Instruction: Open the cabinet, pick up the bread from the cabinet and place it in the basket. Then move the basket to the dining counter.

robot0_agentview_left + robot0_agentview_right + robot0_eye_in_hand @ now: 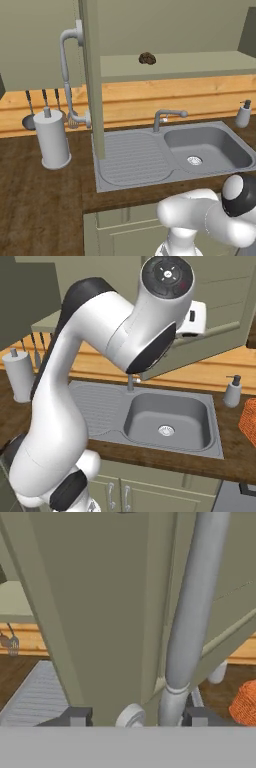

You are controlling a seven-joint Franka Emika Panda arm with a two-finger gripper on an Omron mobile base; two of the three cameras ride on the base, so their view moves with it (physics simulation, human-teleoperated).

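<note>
**Op:** Where do you put the bread and the cabinet right now?

**Obs:** You have the bread [147, 58] sitting on the cabinet [175, 65] shelf, above the sink [207, 148] and well apart from the arm. The cabinet door [93, 80] stands swung out edge-on in the left base view, its grey bar handle [66, 75] facing left, over the drainboard.

**Op:** Gripper?

**Obs:** In the hand view your gripper [136, 716] sits at the lower end of the handle [192, 612] — the two finger tips [76, 716] stand spread, one on each side of the bar, with a gap showing, so released rather than clamped.

**Op:** Basket?

**Obs:** You see an orange edge of the basket [248, 418] on the dark wood worktop [235, 456] at the right — beyond the soap dispenser [232, 391]. The paper towel roll [51, 137] stands left of the sink, the utensils [44, 107] hanging behind it.
</note>
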